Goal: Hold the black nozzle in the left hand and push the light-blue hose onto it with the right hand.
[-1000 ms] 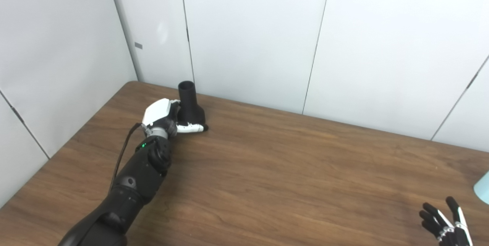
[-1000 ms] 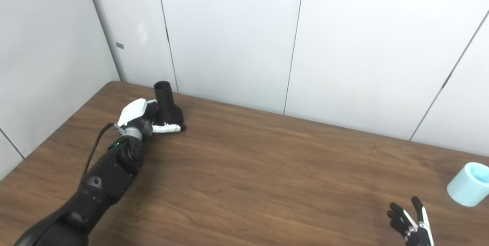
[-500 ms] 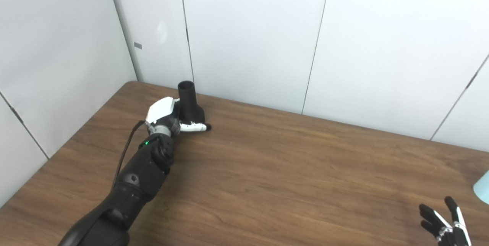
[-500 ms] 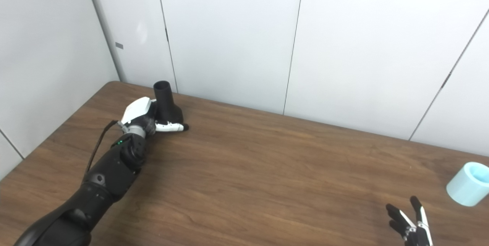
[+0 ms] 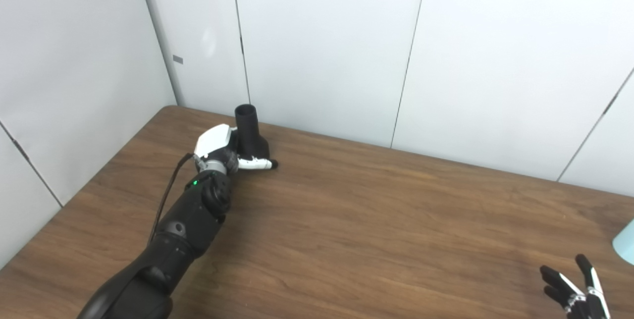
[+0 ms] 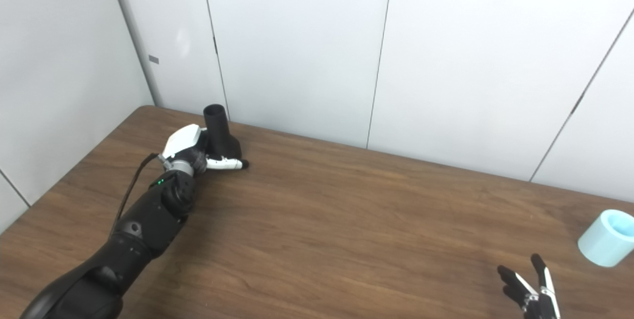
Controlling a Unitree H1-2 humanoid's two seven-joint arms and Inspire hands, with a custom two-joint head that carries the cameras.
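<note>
The left hand (image 6: 190, 148) wraps the black nozzle (image 6: 221, 133) standing at the counter's (image 6: 346, 220) far left corner. The right hand (image 6: 532, 292) waits with fingers spread, near the light-blue hose (image 6: 605, 237) at the right edge.

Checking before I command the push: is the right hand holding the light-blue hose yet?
No, the right hand is open with fingers spread near the table's front edge, while the light-blue hose sits apart from it on the table.
</note>
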